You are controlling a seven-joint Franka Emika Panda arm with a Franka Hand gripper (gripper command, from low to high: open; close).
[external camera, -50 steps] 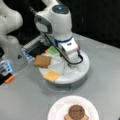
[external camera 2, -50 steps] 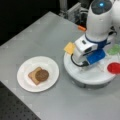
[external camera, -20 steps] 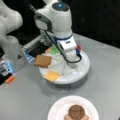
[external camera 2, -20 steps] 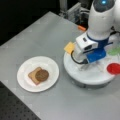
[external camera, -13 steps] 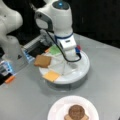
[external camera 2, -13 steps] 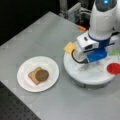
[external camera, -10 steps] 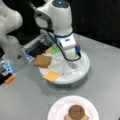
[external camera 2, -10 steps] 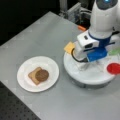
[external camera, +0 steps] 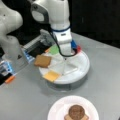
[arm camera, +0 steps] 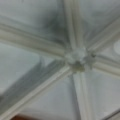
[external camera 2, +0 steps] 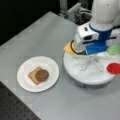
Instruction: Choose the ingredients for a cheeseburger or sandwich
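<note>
White paper plate at a front view's left: one toast square with the dark round patty resting on top of it. In a front view the same plate sits at the bottom edge, cut off by the frame, with patty on toast.

Round white divided tray, ribs radiating from a centre hub. Compartments, in a front view left to right: second toast square overhanging the rim, yellow cheese square at the near rim, green lettuce-like piece behind. In a front view the cheese shows at the tray's left edge, the red disc at its right.

Surface: plain grey table; dark background behind.

Gripper is low over the tray's centre, between compartments. Its fingers are hidden by the wrist body in both front views and do not appear in the wrist view, so I cannot tell whether they are apart or together.
</note>
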